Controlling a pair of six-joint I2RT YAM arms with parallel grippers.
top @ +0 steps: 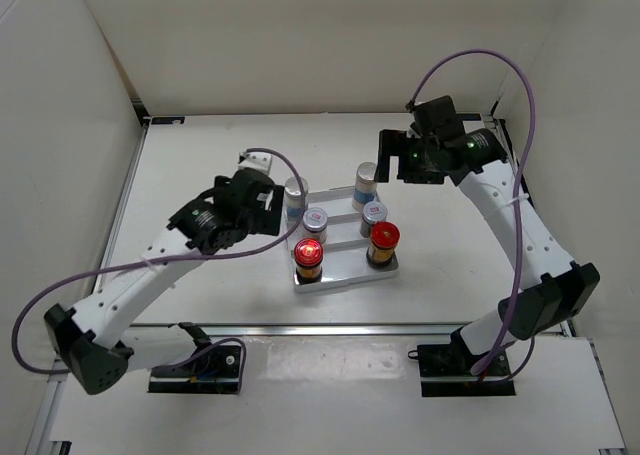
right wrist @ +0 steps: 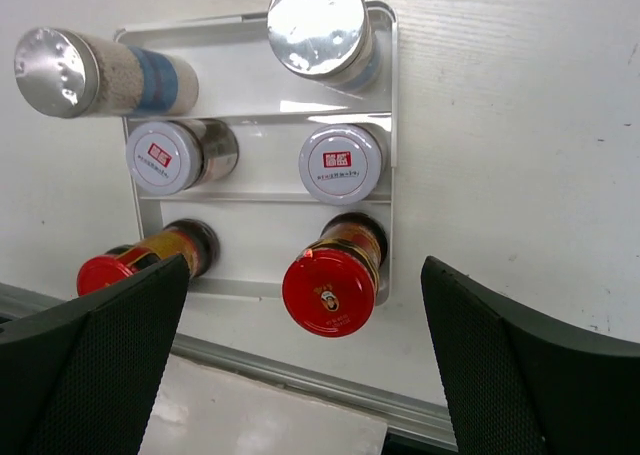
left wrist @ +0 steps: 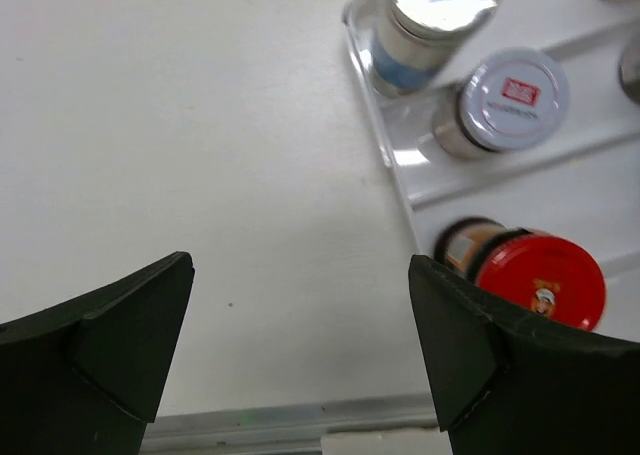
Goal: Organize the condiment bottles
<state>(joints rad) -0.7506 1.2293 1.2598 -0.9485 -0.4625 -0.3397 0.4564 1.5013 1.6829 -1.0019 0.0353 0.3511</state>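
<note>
Neatly, cylindrical condiment bottles on ridged white tray, left claw, right claw both released.

The white table carries one thing directly: a white tray with ridges, which lies flat near the middle. Six bottles stand on the tray in three rows of two, with the red-capped pair in the nearest row.

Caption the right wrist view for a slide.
Open right gripper facing the white tray holding six condiment bottles, three rows of two.
</note>
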